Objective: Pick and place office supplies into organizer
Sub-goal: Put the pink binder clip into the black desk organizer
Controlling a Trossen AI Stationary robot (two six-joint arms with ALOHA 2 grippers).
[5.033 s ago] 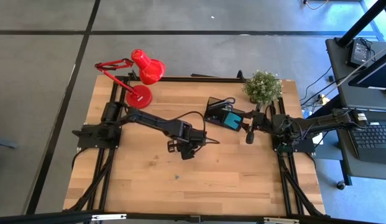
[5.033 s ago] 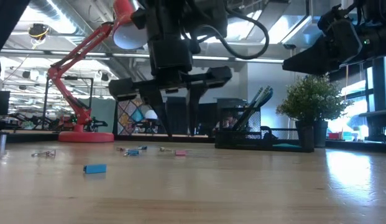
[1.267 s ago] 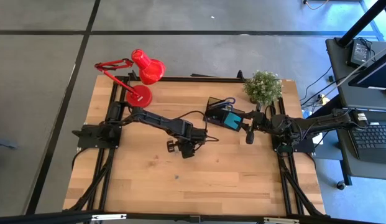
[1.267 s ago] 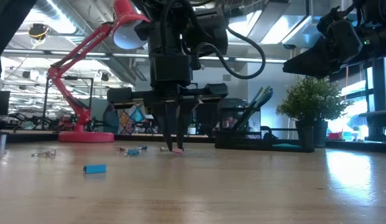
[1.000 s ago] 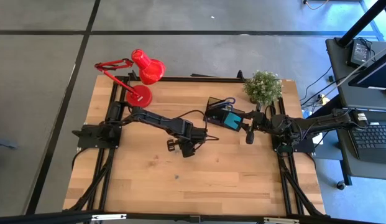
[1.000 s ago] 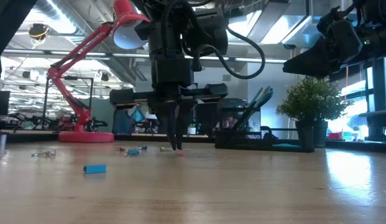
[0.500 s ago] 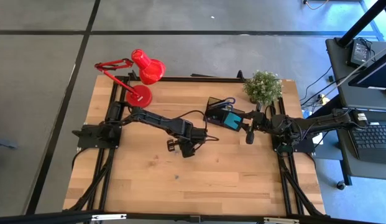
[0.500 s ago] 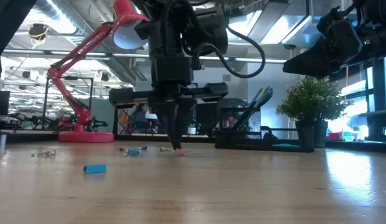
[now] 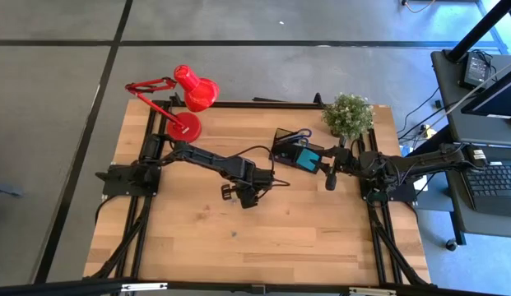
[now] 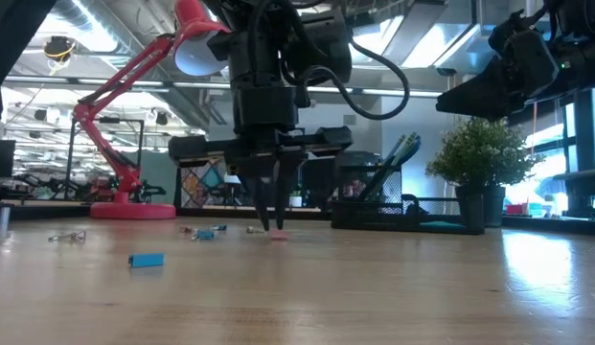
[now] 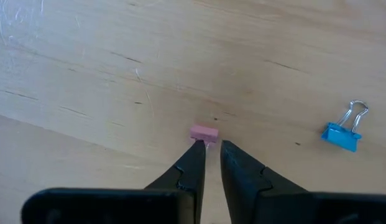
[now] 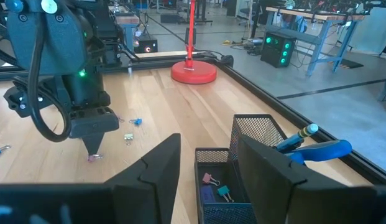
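Nearest in the low view, a small blue rectangular clip (image 10: 146, 260) lies alone on the pale wooden counter (image 9: 280, 238), with a silvery wire clip (image 10: 67, 236) off to one side. Farther in, the left gripper (image 11: 212, 148) points straight down at mid-counter, its two dark fingers (image 11: 191, 163) parted by a narrow gap, tips touching or just above the wood. A tiny pink binder clip (image 11: 204, 132) lies on the counter just beyond the tips, touching or nearly touching one of them; it is not held. A blue binder clip with silver wire handles (image 11: 341, 132) rests well apart from it.

The pink clip looks very light, stiff and smooth, so it will probably skid or flip if only one finger meets it. The best hold seems to be across its short flat body, fingers straddling both sides, pressed low against the wood; its wire handles cannot be made out.

Beyond, the right gripper (image 12: 208, 165) hangs above the small black mesh desk organizer (image 12: 255, 134), fingers spread and empty. The organizer's low tray already holds a pink clip and a green clip (image 12: 222, 191), and blue-handled scissors (image 12: 320, 150) stand in its tall compartment. In the high view a square teal sticky-note pad (image 9: 308, 159) sits in it too. Behind stand a small potted green plant (image 9: 348, 115) and, at the far corner, a red desk lamp (image 9: 188, 99).

No brand, label or writing can be read on any of these.
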